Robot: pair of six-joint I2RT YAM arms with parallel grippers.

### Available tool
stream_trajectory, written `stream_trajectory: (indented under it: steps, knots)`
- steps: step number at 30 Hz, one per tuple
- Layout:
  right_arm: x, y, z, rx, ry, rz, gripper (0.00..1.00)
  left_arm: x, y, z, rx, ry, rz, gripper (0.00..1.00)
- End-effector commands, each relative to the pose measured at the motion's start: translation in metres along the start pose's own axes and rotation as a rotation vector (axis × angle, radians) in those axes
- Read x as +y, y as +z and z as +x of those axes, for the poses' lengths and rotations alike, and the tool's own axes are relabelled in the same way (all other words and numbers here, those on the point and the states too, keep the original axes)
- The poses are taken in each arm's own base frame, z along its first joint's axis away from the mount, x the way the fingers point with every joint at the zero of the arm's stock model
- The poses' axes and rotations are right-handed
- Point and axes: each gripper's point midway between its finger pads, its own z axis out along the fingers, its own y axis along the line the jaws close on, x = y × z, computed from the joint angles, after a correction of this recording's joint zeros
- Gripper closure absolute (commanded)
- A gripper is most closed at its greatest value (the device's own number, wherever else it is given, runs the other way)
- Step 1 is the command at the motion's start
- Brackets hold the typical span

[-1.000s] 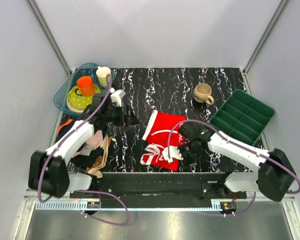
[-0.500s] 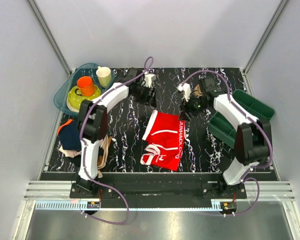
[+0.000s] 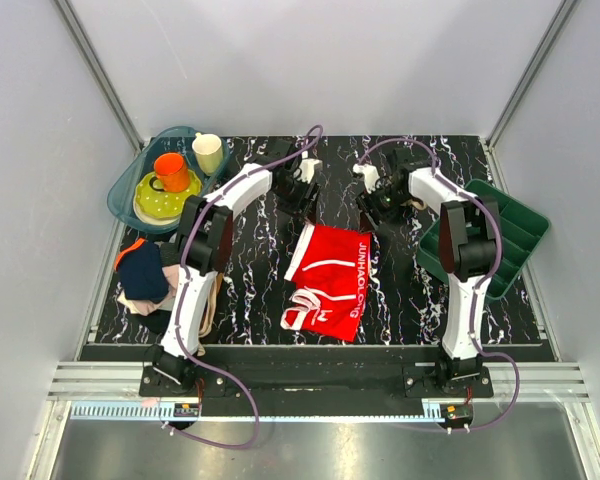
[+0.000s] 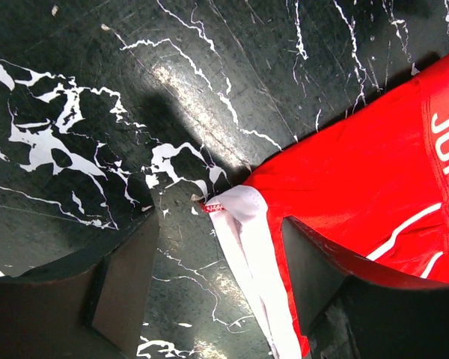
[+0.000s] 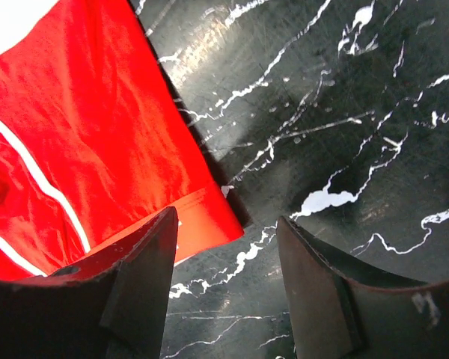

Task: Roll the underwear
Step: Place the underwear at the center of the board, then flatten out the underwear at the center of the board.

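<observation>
The red underwear (image 3: 330,280) with white trim and white lettering lies flat on the black marbled table. My left gripper (image 3: 302,208) is open just above its far left corner; in the left wrist view the white-trimmed corner (image 4: 243,217) lies between the open fingers (image 4: 131,284). My right gripper (image 3: 372,212) is open at the far right corner; in the right wrist view the red corner (image 5: 209,221) sits beside the left finger (image 5: 138,284). Neither gripper holds anything.
A blue tray (image 3: 130,180) with a yellow plate, an orange cup (image 3: 171,170) and a cream cup stands at the far left. A green divided bin (image 3: 495,235) is at the right. A pile of navy and beige garments (image 3: 150,280) lies at the left.
Both arms have swung toward the far side of the table. Both grippers have settled over the underwear's two far corners. The underwear has stayed in place.
</observation>
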Motion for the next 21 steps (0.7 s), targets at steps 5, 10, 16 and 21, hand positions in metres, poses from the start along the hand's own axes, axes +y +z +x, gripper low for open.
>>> stream_trajectory:
  steps: [5,10,16,21]
  knots:
    - [-0.003,0.001,0.005,0.059,0.012,0.008,0.37,-0.004,0.002,-0.006,-0.006,0.022,0.04,0.33]
    - [-0.002,0.005,0.008,0.074,0.026,-0.014,0.38,-0.011,0.01,-0.001,0.01,0.021,0.082,0.38]
    - [0.0,0.011,0.013,0.096,0.044,-0.044,0.43,-0.013,0.018,0.005,0.031,0.019,0.095,0.48]
    - [0.008,0.01,0.016,0.106,0.046,-0.088,0.49,-0.016,0.017,0.004,0.03,0.021,0.107,0.62]
